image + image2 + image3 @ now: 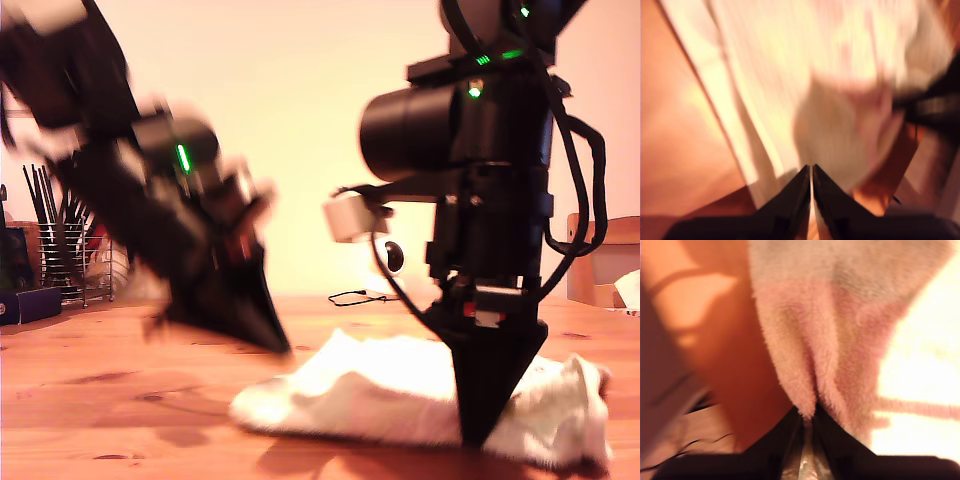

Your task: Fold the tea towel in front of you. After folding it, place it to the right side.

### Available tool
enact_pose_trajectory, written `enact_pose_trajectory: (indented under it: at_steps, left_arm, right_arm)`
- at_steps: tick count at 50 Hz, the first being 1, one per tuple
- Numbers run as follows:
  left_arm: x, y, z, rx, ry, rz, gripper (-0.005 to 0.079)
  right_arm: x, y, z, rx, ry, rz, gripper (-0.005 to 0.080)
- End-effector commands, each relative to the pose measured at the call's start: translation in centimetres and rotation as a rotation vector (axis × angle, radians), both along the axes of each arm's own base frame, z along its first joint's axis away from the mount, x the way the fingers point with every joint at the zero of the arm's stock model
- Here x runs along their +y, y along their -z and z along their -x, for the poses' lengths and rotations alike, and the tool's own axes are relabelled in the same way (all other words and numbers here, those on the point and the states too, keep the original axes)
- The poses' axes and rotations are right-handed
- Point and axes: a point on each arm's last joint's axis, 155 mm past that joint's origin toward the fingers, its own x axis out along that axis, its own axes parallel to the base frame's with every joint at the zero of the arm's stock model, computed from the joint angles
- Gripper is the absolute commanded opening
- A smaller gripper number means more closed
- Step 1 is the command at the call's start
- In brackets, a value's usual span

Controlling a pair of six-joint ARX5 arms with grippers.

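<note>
The tea towel [400, 395] lies bunched up in a soft heap on the wooden table [120, 400], close to the front. It is the thing to look from.

My second gripper [807, 412] is right at the towel. Its two dark jaws are pressed close together, and a fold of fluffy pinkish cloth [810, 340] is pinched between their tips. In the exterior view this gripper [478, 435] points straight down, with its tip at the front side of the towel heap, toward the exterior view's right.

My first gripper [811, 167] is also closed, with just a thin line between its jaws and nothing in them. The towel [805, 75] lies out past its tips, not touching them. In the exterior view this gripper [275, 340] is blurry and tilted, up in the air just beside the towel's end at the exterior view's left.

Behind the towel, farther back, sits a small round camera [394, 257]. A wire rack [70, 260] stands well behind, far to the exterior view's left.
</note>
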Motion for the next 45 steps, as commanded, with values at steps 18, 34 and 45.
enact_pose_trajectory:
  at_steps: [18,34,45]
  left_arm:
    - [1.6,1.6,1.0,0.014,0.032,-0.101,-0.0021]
    - [1.3,1.4,1.8,0.04,0.055,-0.08,-0.0021]
    - [1.4,1.4,1.7,0.031,0.06,-0.08,-0.0021]
  right_arm:
    - [2.5,-3.7,5.1,0.146,0.024,-0.168,-0.0013]
    - [1.9,-6.1,5.2,0.169,0.106,-0.225,-0.0013]
    - [1.4,-6.8,5.1,0.262,0.204,-0.281,-0.0013]
